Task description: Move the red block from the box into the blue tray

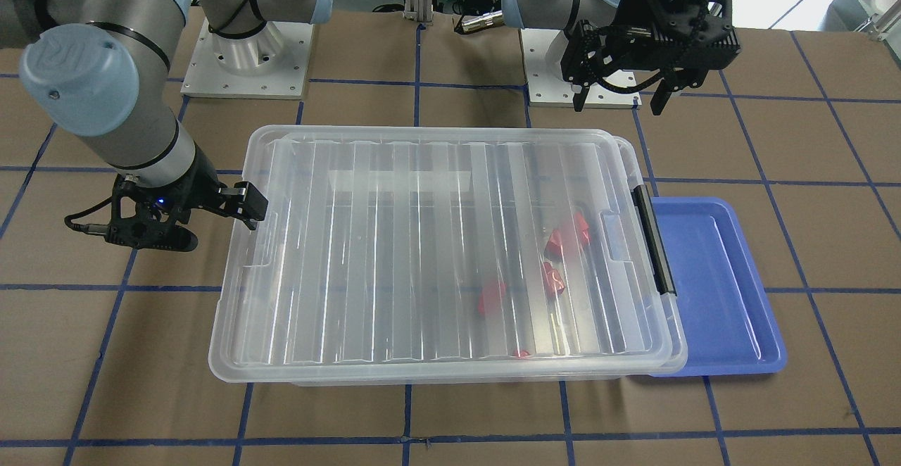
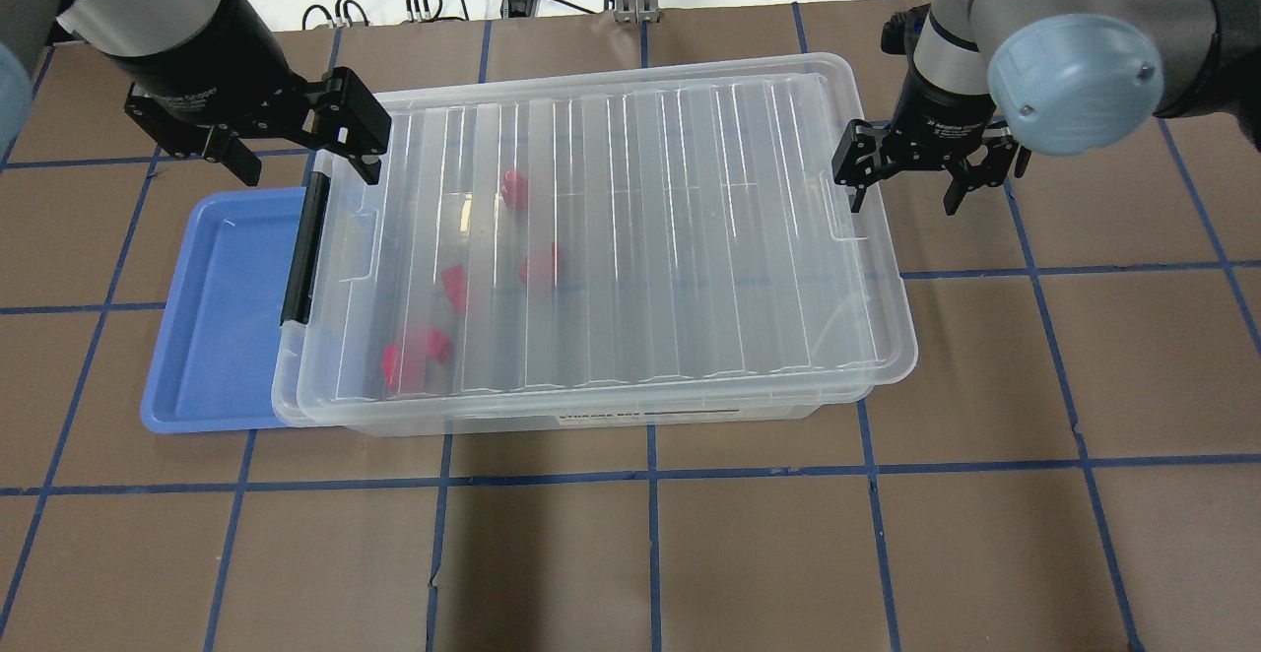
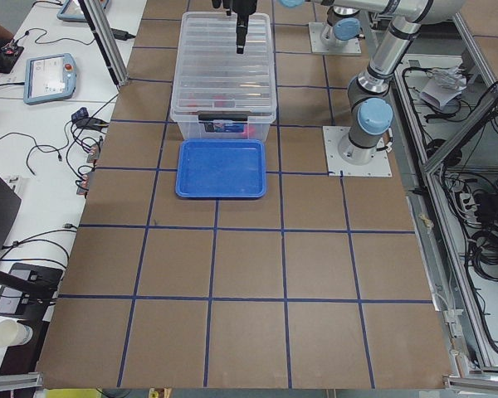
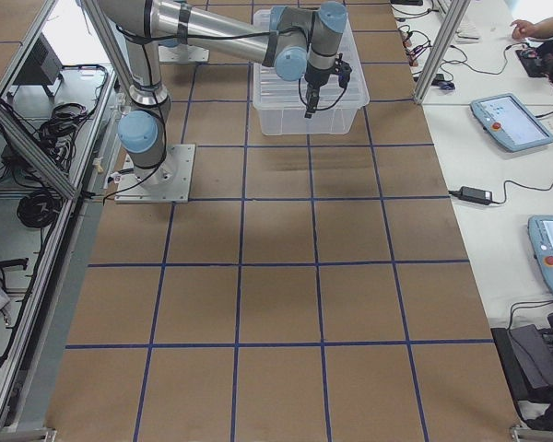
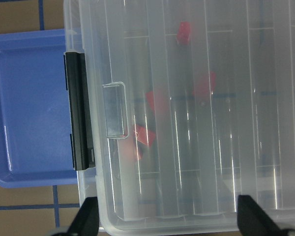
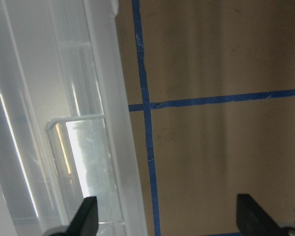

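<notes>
The box is a clear bin with its ribbed lid on and a black latch at its left end. Several red pieces lie inside near the latch end, blurred through the lid; I cannot tell which is the red block. They also show in the left wrist view. The blue tray lies empty against the latch end. My left gripper is open, above the latch corner. My right gripper is open beside the box's other short end, over bare table.
The brown table has blue tape grid lines. The arm bases stand behind the box. The box's handle recess shows at the left of the right wrist view, and a blue tape line runs beside the box's edge.
</notes>
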